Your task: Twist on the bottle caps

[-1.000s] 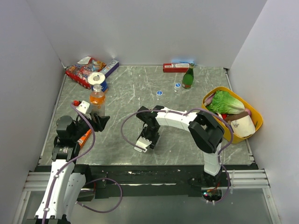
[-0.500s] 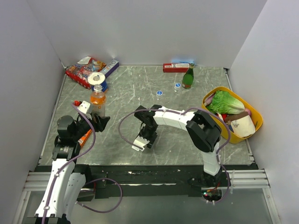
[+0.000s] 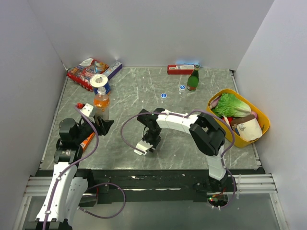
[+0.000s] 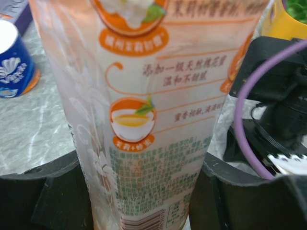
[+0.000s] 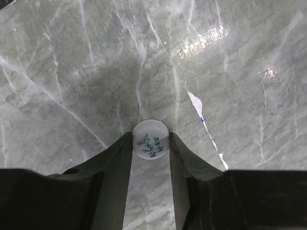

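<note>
A clear bottle (image 4: 153, 96) of orange drink with an orange label is held upright above the table's left (image 3: 100, 102), its neck uncapped. My left gripper (image 4: 141, 189) is shut on its lower part, seen from above at the left gripper (image 3: 100, 122). In the right wrist view a white cap (image 5: 150, 139) with green print lies on the marble. My right gripper (image 5: 150, 142) is shut on it, one finger against each side. From above, the right gripper (image 3: 144, 145) points down near the table's middle front and hides the cap. Two blue caps (image 3: 163, 95) (image 3: 182, 88) lie further back.
A blue-and-white tape roll (image 3: 99, 81) and snack bags (image 3: 84, 72) sit behind the bottle. A green bottle (image 3: 193, 79) and a red box (image 3: 180, 70) stand at the back. A yellow basket (image 3: 261, 125) with lettuce is at the right edge. An orange tube (image 3: 86, 141) lies under the left arm.
My right gripper has slid a little left and toward the front, and its fingers have closed in onto the white cap. The left arm and bottle have hardly moved.
</note>
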